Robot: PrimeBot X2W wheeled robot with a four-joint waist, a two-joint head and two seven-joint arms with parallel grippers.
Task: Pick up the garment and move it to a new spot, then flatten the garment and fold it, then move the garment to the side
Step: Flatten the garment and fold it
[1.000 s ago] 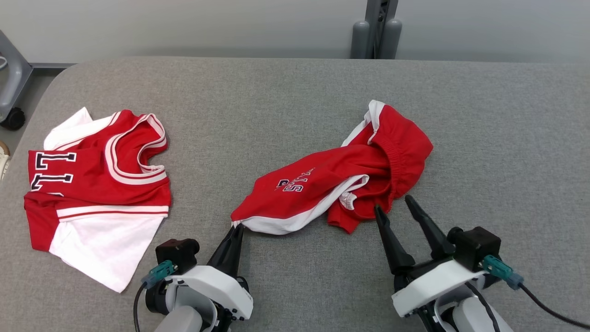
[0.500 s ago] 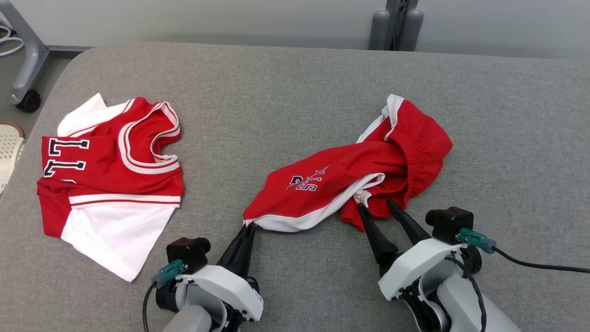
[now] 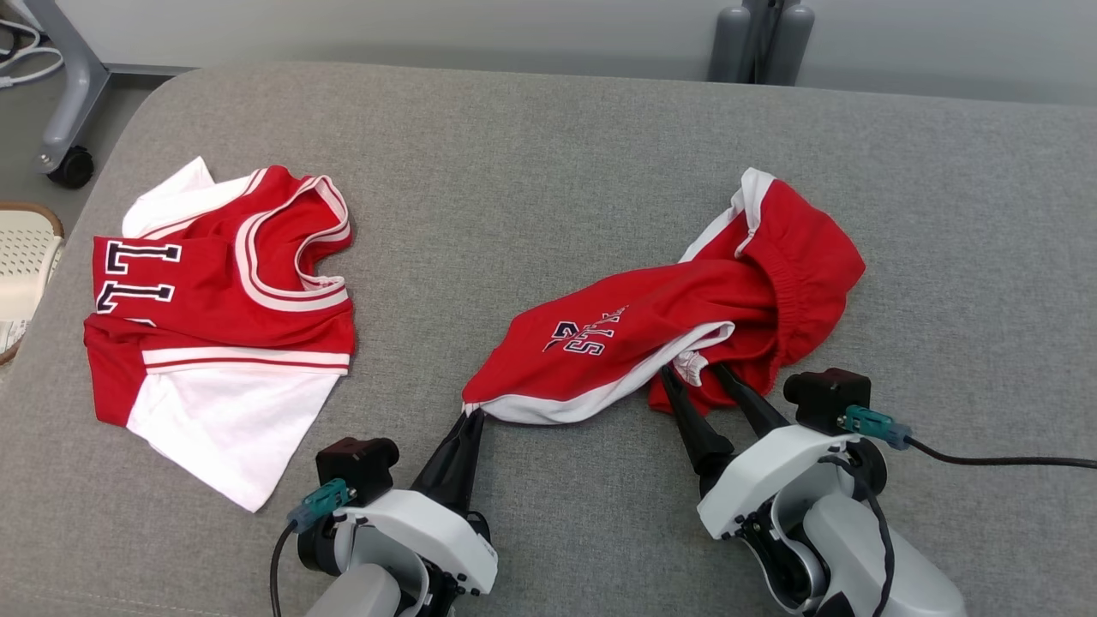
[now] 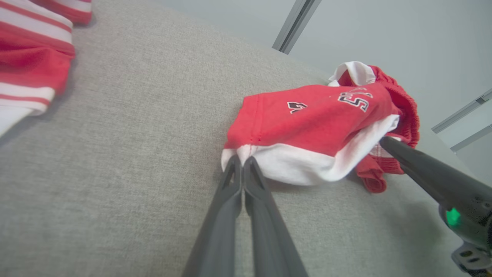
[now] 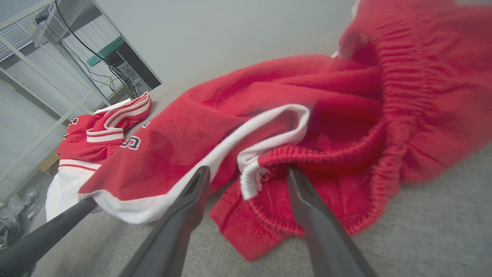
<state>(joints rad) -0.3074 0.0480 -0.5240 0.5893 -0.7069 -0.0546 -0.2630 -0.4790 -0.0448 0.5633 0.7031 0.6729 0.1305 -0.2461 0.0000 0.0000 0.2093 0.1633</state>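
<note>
The garment (image 3: 223, 317), a red jersey with white sleeve, striped trim and black number, lies folded at the table's left, also visible in the left wrist view (image 4: 30, 50) and the right wrist view (image 5: 100, 130). Crumpled red shorts (image 3: 651, 326) with white hem and gathered waistband lie mid-table. My left gripper (image 3: 474, 417) is shut, pinching the white hem corner of the shorts (image 4: 319, 119); its tips (image 4: 241, 159) meet on the cloth. My right gripper (image 3: 691, 373) is open, its fingers (image 5: 192, 200) straddling the white-edged near fold of the shorts (image 5: 307, 100).
The grey padded table (image 3: 531, 171) reaches far back and right. Off its left edge stand a white basket (image 3: 21, 257) and a wheeled stand leg (image 3: 68, 163). A grey post (image 3: 758, 38) rises behind. A black cable (image 3: 986, 463) trails from my right wrist.
The head camera has shifted. My right gripper has moved forward and left, and its open fingers now flank the shorts' near edge. My left gripper keeps its pinch on the hem.
</note>
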